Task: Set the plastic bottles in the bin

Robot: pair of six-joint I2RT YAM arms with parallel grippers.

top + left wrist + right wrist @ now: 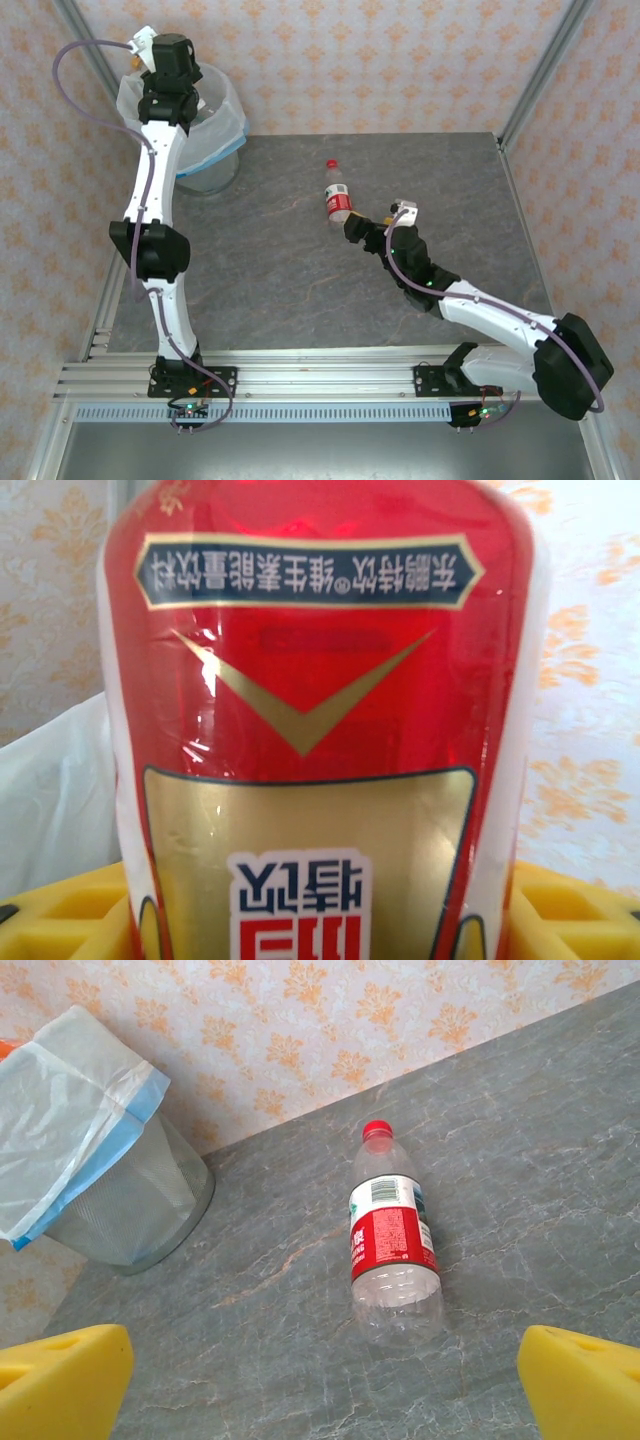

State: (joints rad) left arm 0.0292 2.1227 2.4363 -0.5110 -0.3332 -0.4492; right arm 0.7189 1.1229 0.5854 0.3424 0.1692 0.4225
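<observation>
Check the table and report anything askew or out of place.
A clear bottle with a red cap lies on its side on the table, well apart from the bin. Nothing looks spilled or damaged.

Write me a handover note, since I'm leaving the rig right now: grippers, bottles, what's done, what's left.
Left gripper: shut on a red bottle, held over the bin.
Right gripper: open, just short of a clear bottle lying on the table, not touching it.
Done: cannot tell, as the bin's inside is hidden.
Left: release the red bottle into the bin, then probably pick up and bin the clear bottle.
</observation>
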